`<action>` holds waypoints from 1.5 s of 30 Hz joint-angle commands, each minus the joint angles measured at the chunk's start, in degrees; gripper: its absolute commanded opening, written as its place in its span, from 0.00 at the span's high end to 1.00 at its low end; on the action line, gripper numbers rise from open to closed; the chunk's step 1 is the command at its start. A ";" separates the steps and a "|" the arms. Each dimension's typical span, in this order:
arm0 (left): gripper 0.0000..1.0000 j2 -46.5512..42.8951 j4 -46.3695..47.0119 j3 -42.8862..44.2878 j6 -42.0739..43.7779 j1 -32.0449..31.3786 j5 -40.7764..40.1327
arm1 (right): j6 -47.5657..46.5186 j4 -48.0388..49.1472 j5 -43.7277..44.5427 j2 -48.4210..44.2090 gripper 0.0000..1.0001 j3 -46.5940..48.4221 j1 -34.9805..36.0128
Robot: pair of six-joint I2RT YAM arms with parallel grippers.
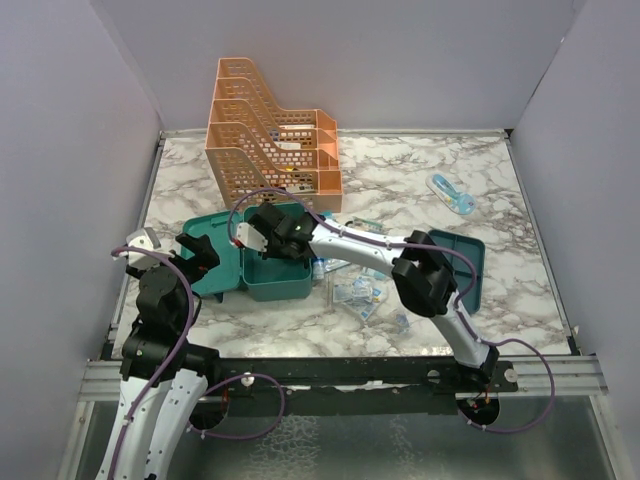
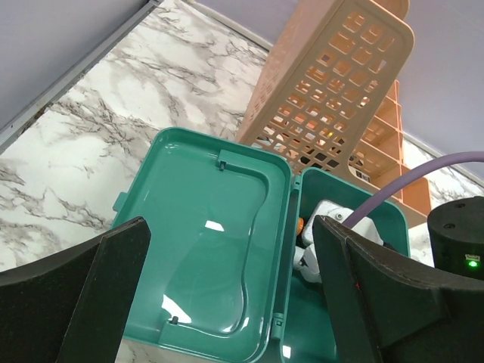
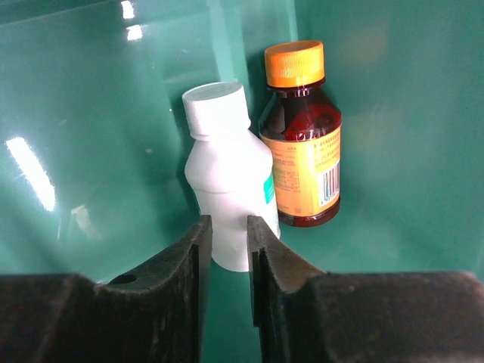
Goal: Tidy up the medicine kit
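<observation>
The medicine kit [image 1: 275,282] is a teal box lying open on the marble table, its lid [image 2: 204,234] folded flat to the left. A white bottle [image 3: 227,166] and an amber bottle with an orange cap [image 3: 306,166] lie side by side on the box floor. My right gripper [image 3: 228,223] reaches down into the box. Its jaws stand a narrow gap apart just in front of the white bottle, with nothing between them. My left gripper [image 2: 231,302] hangs wide open above the lid, holding nothing. The matching teal tray [image 1: 470,262] lies to the right.
An orange perforated file rack [image 1: 270,130] stands right behind the box. Loose blister packs and sachets [image 1: 360,290] lie between the box and the tray. A small blue-and-white item [image 1: 452,193] rests at the back right. Purple walls enclose the table.
</observation>
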 commanded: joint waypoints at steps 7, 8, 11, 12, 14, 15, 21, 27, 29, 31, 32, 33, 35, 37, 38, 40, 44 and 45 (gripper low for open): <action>0.07 -1.01 1.41 3.66 1.87 -0.02 2.07 | 10.28 3.11 -4.66 -10.84 0.56 3.52 -1.07; 0.07 -1.29 1.31 3.97 1.96 0.03 2.89 | 12.10 3.72 -3.77 -11.54 0.56 3.47 -1.12; 0.06 -1.72 1.38 4.70 2.99 -0.02 5.86 | 18.44 5.58 -0.93 -14.85 0.56 1.29 -1.87; 0.05 -1.69 1.28 4.90 3.40 -0.01 6.82 | 20.90 6.81 0.40 -16.51 0.56 -0.25 -2.20; 0.05 -1.51 1.21 5.30 4.14 -0.01 9.12 | 27.05 9.39 3.19 -20.16 0.57 -4.15 -3.26; 0.05 -1.43 1.26 5.33 4.60 0.02 10.68 | 30.57 10.29 3.95 -22.04 0.58 -6.25 -4.07; 0.01 0.18 1.55 5.05 6.18 -0.01 18.31 | 51.46 11.94 4.44 -34.78 0.58 -21.19 -9.45; 0.01 0.68 3.63 3.88 6.35 -0.04 21.18 | 64.83 16.23 -0.97 -45.51 0.57 -37.04 -15.44; 0.01 0.90 4.55 3.60 6.30 -0.02 22.21 | 65.68 18.85 -3.74 -46.89 0.56 -41.04 -16.49; 0.01 1.64 5.24 3.53 6.43 0.00 22.96 | 66.63 19.22 -5.39 -46.55 0.56 -42.90 -16.85; 0.01 1.92 5.75 3.45 6.58 0.00 23.26 | 66.74 19.41 -6.06 -45.96 0.56 -43.66 -16.89; 0.01 2.33 6.32 3.30 6.69 -0.03 23.62 | 66.90 19.79 -6.98 -45.28 0.56 -44.28 -16.98; 0.01 3.48 7.30 3.27 6.69 -0.05 24.11 | 66.14 22.37 -9.72 -44.16 0.56 -46.29 -16.99; 0.01 4.73 7.57 3.67 6.24 -0.01 24.31 | 66.29 24.45 -12.25 -43.08 0.56 -48.01 -16.99; 0.01 5.25 7.76 3.86 6.26 -0.01 24.69 | 66.31 26.17 -14.01 -42.63 0.56 -49.10 -16.99; 0.01 6.04 8.03 4.01 6.79 -0.03 25.65 | 67.06 31.20 -17.23 -41.89 0.56 -52.19 -16.99; 0.01 6.65 7.76 4.08 6.59 0.01 26.88 | 69.01 40.57 -22.17 -39.95 0.55 -57.89 -17.03; 0.01 6.82 7.83 3.91 6.22 0.00 27.18 | 69.23 42.35 -22.68 -39.15 0.54 -58.59 -16.99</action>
